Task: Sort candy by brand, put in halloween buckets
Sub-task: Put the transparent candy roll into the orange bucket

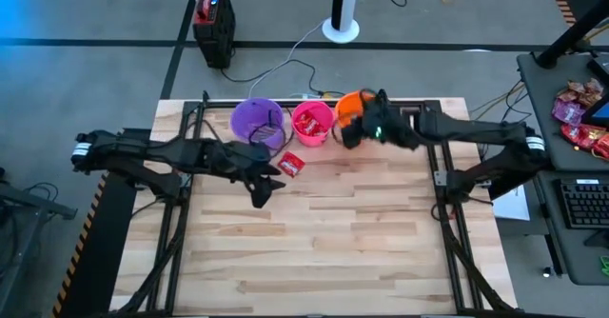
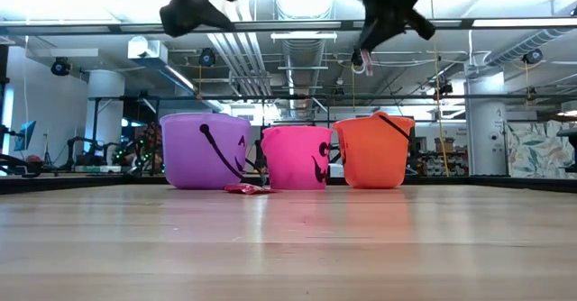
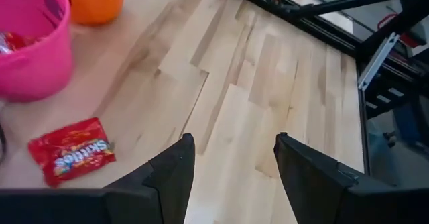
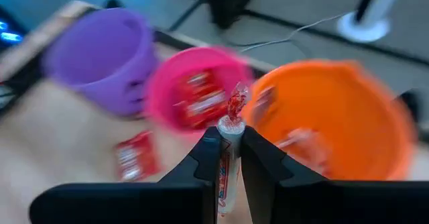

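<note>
Three buckets stand in a row at the table's far edge: purple, pink and orange. Red packets lie inside the pink bucket, and pale wrappers show in the orange bucket. One red Skittles packet lies flat on the table in front of the purple and pink buckets. My left gripper is open, hovering above the table just near and left of that packet. My right gripper hangs over the table in front of the pink and orange buckets, shut on a thin pink-white stick. My right gripper pinches the pink-white stick between its two fingers. The stick lies along the fingers, and its twisted reddish end pokes out past the fingertips. It is lifted clear of the table, high above the buckets' rims.
Black frame rails run along the table's left, right and far sides. A wide stretch of bare wood fills the near half. Off the table at right, a desk holds a heap of red and pink wrappers and a keyboard.
</note>
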Available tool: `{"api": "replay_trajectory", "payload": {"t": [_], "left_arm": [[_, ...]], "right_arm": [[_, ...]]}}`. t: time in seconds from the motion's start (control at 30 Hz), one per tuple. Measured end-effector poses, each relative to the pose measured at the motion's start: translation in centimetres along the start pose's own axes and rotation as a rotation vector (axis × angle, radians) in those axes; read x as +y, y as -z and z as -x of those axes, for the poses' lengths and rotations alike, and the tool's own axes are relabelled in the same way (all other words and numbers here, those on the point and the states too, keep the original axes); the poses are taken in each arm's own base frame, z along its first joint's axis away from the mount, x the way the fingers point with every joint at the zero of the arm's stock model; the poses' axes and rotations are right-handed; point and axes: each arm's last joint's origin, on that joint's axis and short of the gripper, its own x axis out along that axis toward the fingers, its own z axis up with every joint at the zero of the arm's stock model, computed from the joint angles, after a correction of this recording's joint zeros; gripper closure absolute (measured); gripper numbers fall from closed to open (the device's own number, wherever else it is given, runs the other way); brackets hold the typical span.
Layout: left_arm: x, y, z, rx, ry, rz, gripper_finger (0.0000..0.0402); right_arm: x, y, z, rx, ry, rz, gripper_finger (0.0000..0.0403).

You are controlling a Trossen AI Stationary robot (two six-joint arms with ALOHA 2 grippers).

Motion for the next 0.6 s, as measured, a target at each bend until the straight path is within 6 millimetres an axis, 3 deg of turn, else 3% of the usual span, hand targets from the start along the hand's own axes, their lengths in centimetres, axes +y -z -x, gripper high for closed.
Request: {"api": "replay_trajectory", "payload": {"t": [0.17,0.33,0.6], "left_arm": [[-0.2,-0.1,-1.6,-0.005,-0.006,0.065,0.0211],[-0.1,0.0,-2.7,-0.013,-0.045,0.088,0.0211],[-0.4,-0.6,-4.4,-0.036,-0.055,0.118,0.0211]], "right_arm": [[-3.9,-2.5,-2.2,-0.003,0.121,0.055,0.037],[-7.6,-3.5,-4.3,0.063,0.153,0.063,0.0369],[-10.3,-4.2,-6.8,0.134,0.095,0.08,0.0311]]}}
